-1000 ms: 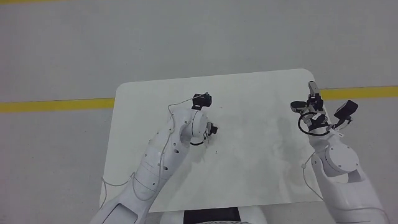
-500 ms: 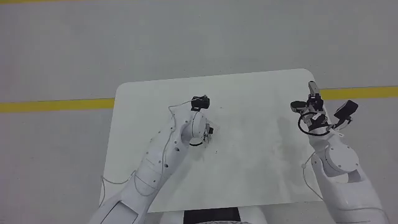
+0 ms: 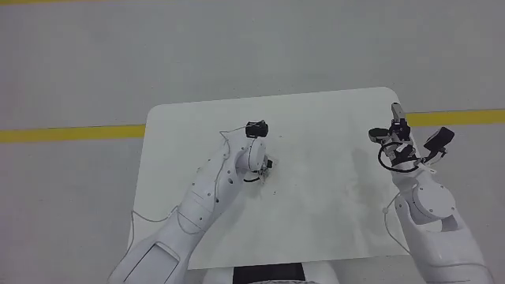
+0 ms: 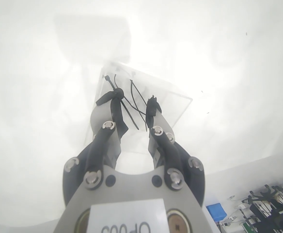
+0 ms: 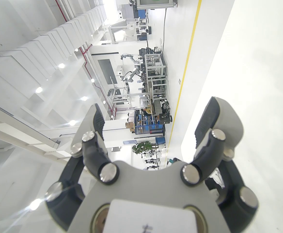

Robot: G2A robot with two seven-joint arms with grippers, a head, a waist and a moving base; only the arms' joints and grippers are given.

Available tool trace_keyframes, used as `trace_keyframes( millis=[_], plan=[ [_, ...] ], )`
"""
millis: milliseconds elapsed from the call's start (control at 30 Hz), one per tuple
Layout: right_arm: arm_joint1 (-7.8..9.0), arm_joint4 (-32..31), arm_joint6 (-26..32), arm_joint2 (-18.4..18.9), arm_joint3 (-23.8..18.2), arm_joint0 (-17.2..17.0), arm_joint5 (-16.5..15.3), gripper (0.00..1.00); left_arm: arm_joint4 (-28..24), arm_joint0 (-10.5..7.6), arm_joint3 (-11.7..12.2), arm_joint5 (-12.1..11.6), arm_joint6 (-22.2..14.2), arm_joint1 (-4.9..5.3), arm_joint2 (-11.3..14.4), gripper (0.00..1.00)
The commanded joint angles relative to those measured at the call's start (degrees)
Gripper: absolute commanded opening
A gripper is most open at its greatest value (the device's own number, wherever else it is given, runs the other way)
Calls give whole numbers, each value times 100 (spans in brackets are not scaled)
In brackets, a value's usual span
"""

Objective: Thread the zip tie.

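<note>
Left gripper point(image 4: 134, 100): part open and closing. Your left wrist view shows its jaws spread apart, pointing down into a clear box point(image 4: 173, 105) and gripping nothing.
Zip ties point(image 4: 129, 114): several thin black ties lie loose and crossed inside that box, directly under and between the spread jaws. One strand runs right past a jaw tip. You cannot tell whether they touch.
Clear box: it sits on the white table point(image 3: 331, 205), left of centre, under the left arm.
Right gripper point(image 5: 153, 120): released, jaws wide and empty. It is held up by the table's right edge, well apart from the box and aimed out at the room.
Step in hand: this looks like the pick. You need one tie out of the box before any threading starts.
Risk, double pick: the ties overlap, so closing here could pinch two strands, or drag a tangled neighbour out.
Risk, slip: a thin, slick strand lying flat on the box floor may slide out from between the jaws as they close, leaving you with nothing.
Risk, box shift: the box looks light. A jaw catching its wall or pressing on its floor could tip or push it.
Risk, poor grasp point: gripping mid-strand would leave both ends drooping, so the right gripper would struggle to find the tail.
</note>
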Motion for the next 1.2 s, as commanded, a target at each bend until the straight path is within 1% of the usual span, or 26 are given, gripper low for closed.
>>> trace_keyframes(
  millis=[0,167,267,400,600,667,700,767,867,1167],
  plan=[
    [0,0,0,0,0,0,0,100,-13,-46,70,-1,3,-15,38,23],
    [0,0,0,0,0,0,0,100,-29,-170,282,-1,4,-70,138,22],
    [0,0,0,0,0,0,0,100,-39,-232,392,-1,14,-104,189,19],
    [0,0,0,0,0,0,0,100,-51,-296,523,-1,33,-142,227,20],
    [0,0,0,0,0,0,0,100,-28,-348,639,-1,49,-182,240,13],
    [0,0,0,0,0,0,0,100,-19,-355,660,-1,47,-192,236,13],
    [0,0,0,0,0,0,0,100,-10,-358,670,-1,44,-198,235,11],
    [0,0,0,0,0,0,0,100,2,-360,680,-1,40,-207,233,10],
    [0,0,0,0,0,0,0,100,24,-355,661,-1,26,-216,223,9],
    [0,0,0,0,0,0,0,100,149,-300,503,-1,-56,-212,165,10]
  ],
)
